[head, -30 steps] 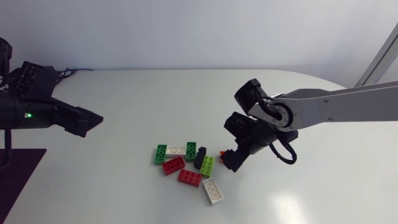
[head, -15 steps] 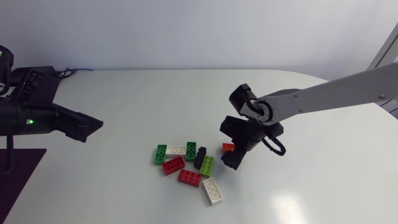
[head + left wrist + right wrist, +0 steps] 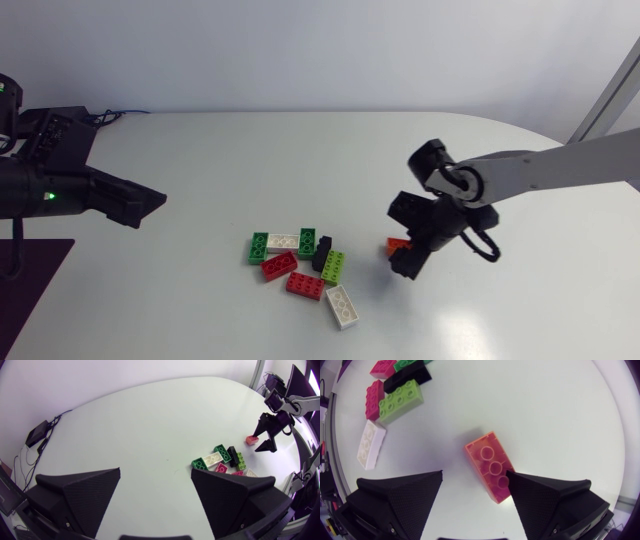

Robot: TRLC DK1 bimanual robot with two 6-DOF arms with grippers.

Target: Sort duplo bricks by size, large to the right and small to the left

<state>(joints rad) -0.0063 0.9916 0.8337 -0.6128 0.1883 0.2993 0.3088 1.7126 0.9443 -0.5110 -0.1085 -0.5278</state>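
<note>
The white table [image 3: 250,160] carries a cluster of bricks [image 3: 300,262] near its front middle: dark green, white, red, black and lime pieces lying close together, some touching. Compared with a second ago, the right gripper [image 3: 408,260] has swung away from that cluster toward the right side of the table, and the orange brick [image 3: 397,244] has travelled with it. Earlier the brick sat just beside the lime brick [image 3: 333,266]; it is now well apart from the group, with bare tabletop between. The cluster itself has not shifted. The left gripper [image 3: 150,203] hangs over the table's left part, almost where it was, its fingers spread wide with nothing between them. In the right wrist view the orange brick lies flat on the table, studs down, in the gap between the right gripper's fingers. Its long axis runs slantwise to them: the near end sits against the inner edge of one finger, and the far end points ahead and across the gap, toward the side where the cluster lies. Those fingers stand apart, and the other finger is clear of the brick.
</note>
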